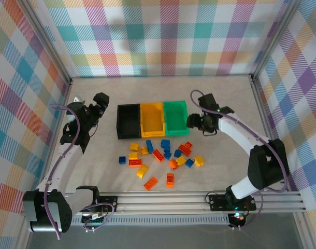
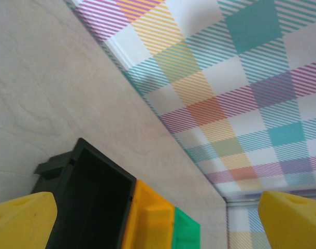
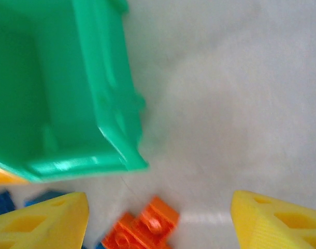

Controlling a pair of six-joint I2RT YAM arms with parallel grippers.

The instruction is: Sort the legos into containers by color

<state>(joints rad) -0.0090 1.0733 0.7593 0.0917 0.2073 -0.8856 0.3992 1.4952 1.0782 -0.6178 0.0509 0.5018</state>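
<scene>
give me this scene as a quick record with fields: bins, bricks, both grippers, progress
bins: black bin, yellow-orange bin, green bin, joined in a row, left to right from above
legos: blue, orange-red and yellow, scattered on the table in front of the bins
bin contents: no brick visible inside from above
left gripper: open, empty, left of the black bin
right gripper: open, empty, beside the green bin's right wall
progress: sorting seems hardly begun

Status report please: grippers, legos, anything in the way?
Left gripper open, empty, left of black bin. Right gripper open, empty, beside green bin. Legos loose on table before containers. Nothing blocking.
</scene>
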